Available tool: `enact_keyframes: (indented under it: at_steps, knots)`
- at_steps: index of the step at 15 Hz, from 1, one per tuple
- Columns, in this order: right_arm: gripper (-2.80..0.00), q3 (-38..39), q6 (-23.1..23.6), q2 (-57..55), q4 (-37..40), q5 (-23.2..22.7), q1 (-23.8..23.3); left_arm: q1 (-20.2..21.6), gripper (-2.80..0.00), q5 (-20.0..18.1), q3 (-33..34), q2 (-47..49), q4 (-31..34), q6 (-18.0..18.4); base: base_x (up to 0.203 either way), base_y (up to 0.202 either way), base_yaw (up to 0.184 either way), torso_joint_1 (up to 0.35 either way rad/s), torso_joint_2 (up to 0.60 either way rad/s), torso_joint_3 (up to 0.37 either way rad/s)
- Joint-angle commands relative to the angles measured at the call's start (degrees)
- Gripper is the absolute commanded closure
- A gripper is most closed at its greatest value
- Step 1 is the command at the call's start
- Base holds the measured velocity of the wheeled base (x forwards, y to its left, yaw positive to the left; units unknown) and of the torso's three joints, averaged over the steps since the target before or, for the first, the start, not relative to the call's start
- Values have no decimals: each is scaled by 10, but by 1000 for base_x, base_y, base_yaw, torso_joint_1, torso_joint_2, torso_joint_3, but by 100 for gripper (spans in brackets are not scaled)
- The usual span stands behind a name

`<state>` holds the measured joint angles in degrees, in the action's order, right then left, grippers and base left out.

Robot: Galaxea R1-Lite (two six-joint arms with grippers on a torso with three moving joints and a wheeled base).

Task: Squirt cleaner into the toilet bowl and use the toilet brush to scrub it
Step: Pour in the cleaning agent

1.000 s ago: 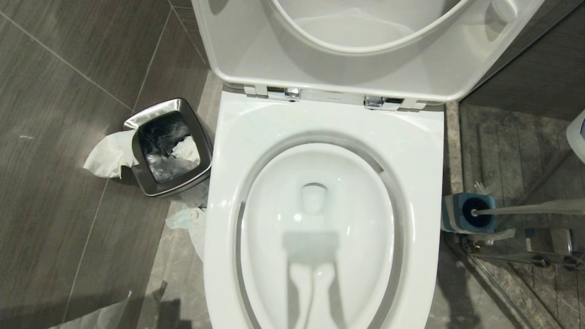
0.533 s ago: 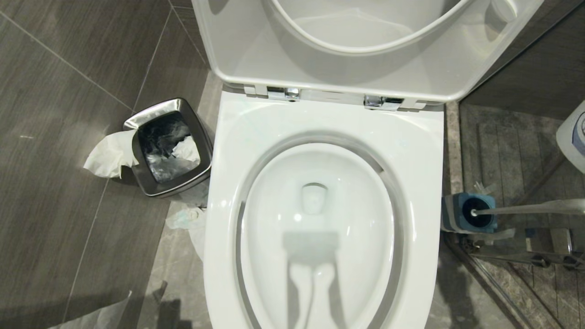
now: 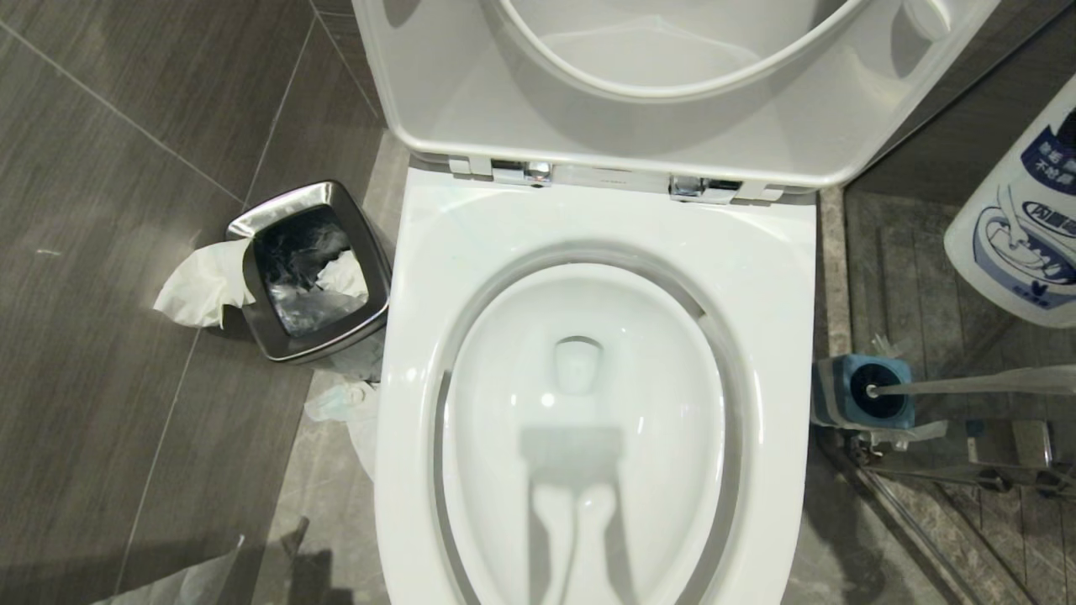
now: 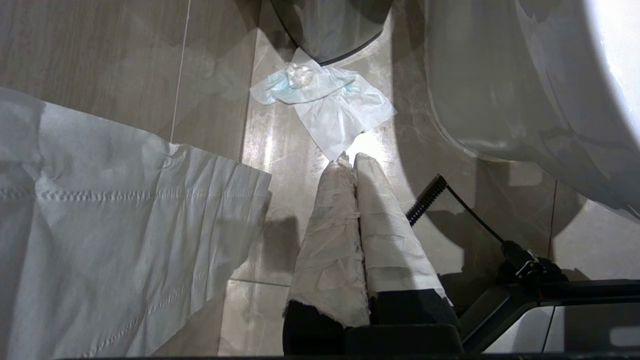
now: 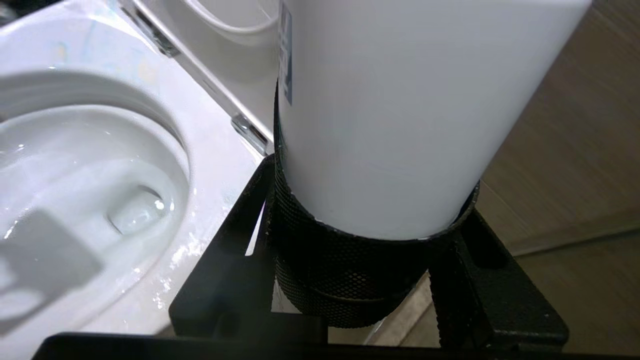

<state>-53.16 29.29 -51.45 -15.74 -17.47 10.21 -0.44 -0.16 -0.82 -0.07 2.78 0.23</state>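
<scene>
White cleaner bottle (image 3: 1021,227), clamped in the right gripper (image 5: 375,260) beside the toilet bowl (image 3: 588,420), could squirt onto the floor if squeezed early; left gripper (image 4: 350,165) is pressed together.

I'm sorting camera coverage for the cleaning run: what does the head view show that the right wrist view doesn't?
Head view only: the steel waste bin, tissue on the floor, and the toilet brush in its holder. Right wrist view only: the right gripper shut around the white cleaner bottle. Both show the bottle and the toilet bowl.
</scene>
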Motion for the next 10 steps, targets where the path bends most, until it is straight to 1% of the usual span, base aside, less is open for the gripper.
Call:
enact_keyframes:
  at_steps: [1,3,4,5,7,8,9,10]
  knots:
    - [0,-9,11,-33,-1,0,31,0,0,0,0,0,0,0,0,0,0,0,0,0]
    - [0,-19,26,-58,-1,20,75,0,0,0,0,1,0,0,0,0,0,0,0,0]
    - [0,-24,33,-69,-1,39,104,0,0,0,-1,1,0,0,0,0,0,0,0,0]
    - [0,-29,43,-80,-1,64,140,0,0,0,0,1,0,0,0,0,0,0,0,0]
    - [0,-35,61,-99,-1,132,214,0,0,0,0,1,0,0,0,0,0,0,0,0]
    - [0,-37,70,-107,-1,163,244,0,0,0,-1,1,0,0,0,0,0,0,0,0]
    - [0,-39,83,-114,0,185,260,0,0,0,-1,1,0,0,0,0,0,0,0,0]
    - [0,-43,92,-119,0,188,261,0,0,0,0,1,0,0,0,0,0,0,0,0]
